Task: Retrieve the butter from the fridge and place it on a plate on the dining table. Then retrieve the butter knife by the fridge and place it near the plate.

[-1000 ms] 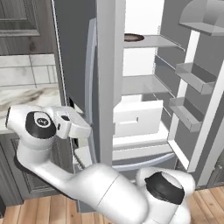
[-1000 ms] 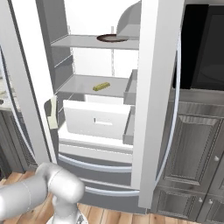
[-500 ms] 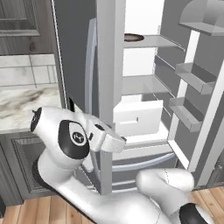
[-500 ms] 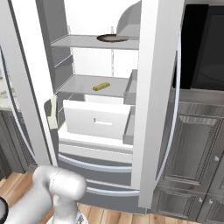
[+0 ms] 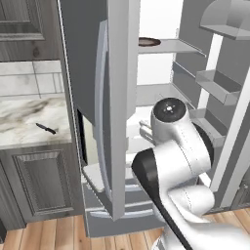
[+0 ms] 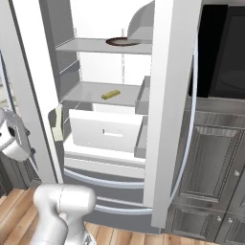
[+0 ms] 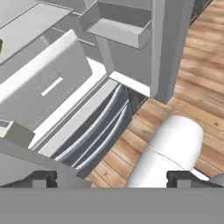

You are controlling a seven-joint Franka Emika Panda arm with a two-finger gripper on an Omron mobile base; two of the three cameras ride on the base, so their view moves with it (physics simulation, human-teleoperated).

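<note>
The fridge [image 6: 167, 110] stands with both upper doors swung wide. The butter [image 6: 111, 94], a small yellow-green stick, lies on the middle shelf. On the marble counter left of the fridge rests the butter knife [image 5: 45, 128], black and thin. In the hand view my gripper [image 7: 113, 179] is open with nothing between its fingertips [image 7: 43, 178]; it looks down at the white fridge drawer [image 7: 48, 83] and the wood floor. My arm [image 5: 171, 146] rises in front of the fridge opening. The plate and the dining table are out of view.
The left fridge door [image 5: 112, 97] juts toward me beside the arm. Door bins [image 5: 215, 85] line the right door. A dark round dish [image 6: 122, 41] sits on the top shelf. Dark cabinets [image 6: 210, 158] stand right of the fridge.
The arm has swung from the left, near the counter, rightward to the front of the open fridge. The gripper stays open. Butter and knife have not moved.
</note>
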